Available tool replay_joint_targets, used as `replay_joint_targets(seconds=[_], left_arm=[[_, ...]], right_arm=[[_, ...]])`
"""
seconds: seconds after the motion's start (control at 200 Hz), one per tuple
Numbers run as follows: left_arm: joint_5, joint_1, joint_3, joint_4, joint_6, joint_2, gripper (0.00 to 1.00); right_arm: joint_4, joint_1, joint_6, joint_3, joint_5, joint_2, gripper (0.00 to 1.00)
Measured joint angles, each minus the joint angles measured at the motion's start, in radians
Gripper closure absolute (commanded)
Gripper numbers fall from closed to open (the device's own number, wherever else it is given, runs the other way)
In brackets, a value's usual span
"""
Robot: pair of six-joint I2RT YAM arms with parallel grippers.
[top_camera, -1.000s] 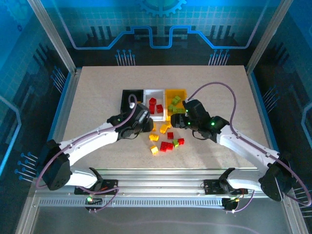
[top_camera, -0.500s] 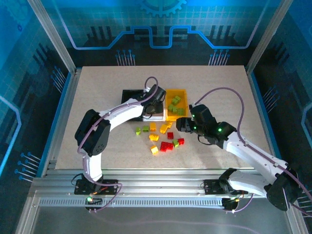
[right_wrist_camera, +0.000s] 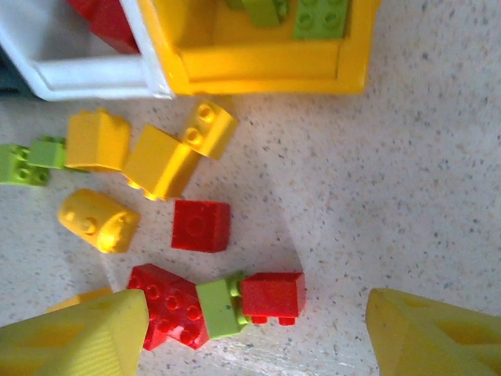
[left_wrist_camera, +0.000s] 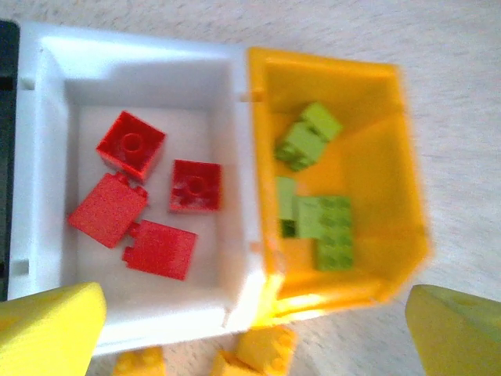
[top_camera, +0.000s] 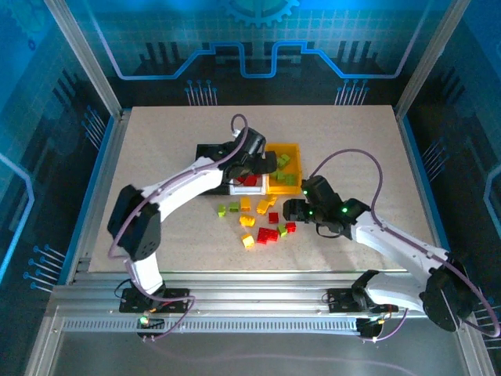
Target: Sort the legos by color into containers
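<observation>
Top view, left hand: hanging over the seam between the white bin and the yellow bin, with the black bin sitting alongside.
Top view, right hand: hovering low over the loose bricks, which are lying scattered on the worktop just in front of the bins.
Left wrist view, hand: jaws standing wide apart, carrying nothing.
Left wrist view, contents: red bricks are lying in the white bin; green bricks are lying in the yellow one.
Right wrist view, hand: jaws spreading wide, empty, framing a red-green-red cluster.
Right wrist view, other pieces: a single red brick and yellow-orange bricks are sitting near the yellow bin's front wall.
Doing it well: the right hand is probably lining up a pick. The cluster pieces are touching, so closing squarely on one brick, clear of its neighbours, is looking wise.
Look: tiny, glossy, studded blocks, far smaller than a bin.
</observation>
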Motion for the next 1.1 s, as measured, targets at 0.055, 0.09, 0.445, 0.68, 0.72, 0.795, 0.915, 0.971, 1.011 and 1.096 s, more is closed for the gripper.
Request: replay_joint_targets(seconds=[0.055,0.09,0.445,0.68,0.72,0.795,0.915,0.971,1.011,1.096], left_arm=[[0.011,-0.026,-0.04,0.023,0.0,-0.076,0.01],[0.018,-0.041,-0.068,0.037,-0.002,-0.121,0.01],[0.057,-0.11,-0.476,0.098,-0.069,-0.426,0.01],[0.058,-0.111,-0.656,0.095,-0.135,-0.557,0.01],[0.058,-0.111,-0.671,0.095,-0.14,-0.572,0.01],[0.057,-0.111,-0.69,0.093,-0.152,-0.592,0.01],[0.056,-0.111,-0.708,0.089,-0.161,-0.612,0.01],[0.054,-0.111,-0.71,0.087,-0.161,-0.615,0.01],[0.054,-0.111,-0.71,0.088,-0.161,-0.617,0.01],[0.054,-0.111,-0.71,0.088,-0.161,-0.618,0.01]], right_arm=[[0.0,0.0,0.005,-0.012,-0.009,0.021,0.25],[0.001,0.0,0.008,-0.019,-0.013,0.033,0.25],[0.06,0.001,0.037,-0.033,-0.015,0.169,0.32],[0.08,0.003,0.042,-0.01,-0.015,0.266,0.36],[0.079,0.006,0.043,-0.01,-0.014,0.269,0.36],[0.078,0.012,0.042,-0.009,-0.015,0.275,0.37],[0.067,0.023,0.045,-0.008,-0.014,0.286,0.4],[0.066,0.024,0.047,-0.007,-0.011,0.286,0.42],[0.065,0.025,0.048,-0.007,-0.008,0.286,0.43],[0.06,0.024,0.05,-0.007,0.005,0.286,0.47]])
